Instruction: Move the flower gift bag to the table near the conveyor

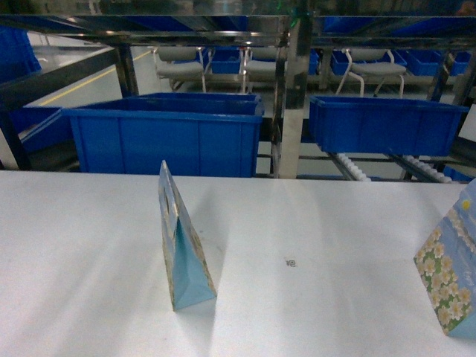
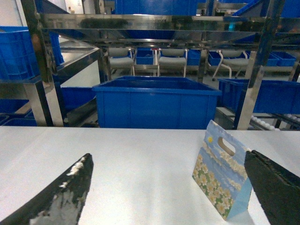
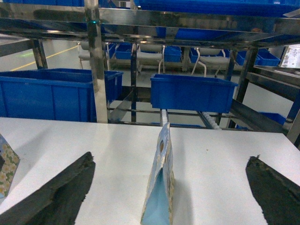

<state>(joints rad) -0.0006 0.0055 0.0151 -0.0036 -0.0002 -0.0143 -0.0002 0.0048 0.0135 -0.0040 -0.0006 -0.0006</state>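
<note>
Two flower gift bags stand upright on the white table (image 1: pixel 89 245). One bag (image 1: pixel 182 245) is mid-table, edge-on in the head view. In the left wrist view it (image 2: pixel 222 183) shows its flowered face and sits just inside the right finger (image 2: pixel 274 187) of my open left gripper (image 2: pixel 167 157), not touched. The other bag (image 1: pixel 450 275) stands at the head view's right edge. In the right wrist view it (image 3: pixel 159 192) stands edge-on, centred between the wide-open fingers of my right gripper (image 3: pixel 171 157). Conveyor rollers (image 1: pixel 353 167) lie beyond the table's far edge. Neither gripper shows in the head view.
Two blue bins (image 1: pixel 167 134) (image 1: pixel 383 123) sit on the steel rack (image 1: pixel 286 89) behind the table. In the right wrist view, the mid-table bag (image 3: pixel 7 164) peeks in at the left edge. Grey chairs (image 1: pixel 182 63) stand far back.
</note>
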